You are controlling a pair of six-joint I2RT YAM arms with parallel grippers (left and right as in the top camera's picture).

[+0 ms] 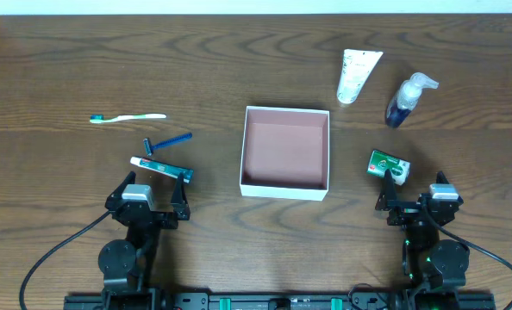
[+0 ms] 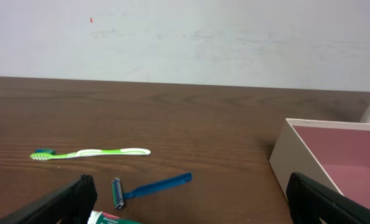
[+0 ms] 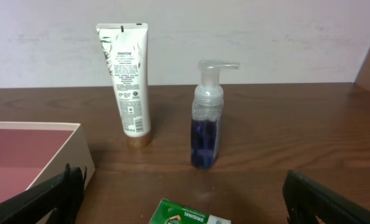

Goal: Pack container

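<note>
The container (image 1: 285,184), a square white box with a pinkish-brown floor, sits empty at the table's middle; its corner shows in the left wrist view (image 2: 297,155) and the right wrist view (image 3: 79,152). My left gripper (image 1: 148,200) is open near the front left, just in front of a green-and-white tube (image 1: 159,166) and a blue razor (image 1: 165,143). My right gripper (image 1: 415,200) is open at the front right, just in front of a green box (image 1: 387,164). A green toothbrush (image 1: 127,117) lies at the left.
A white Pantene tube (image 1: 358,74) and a blue pump bottle (image 1: 408,99) stand at the back right, also in the right wrist view as tube (image 3: 126,78) and bottle (image 3: 208,118). Cables run from both grippers toward the front edge.
</note>
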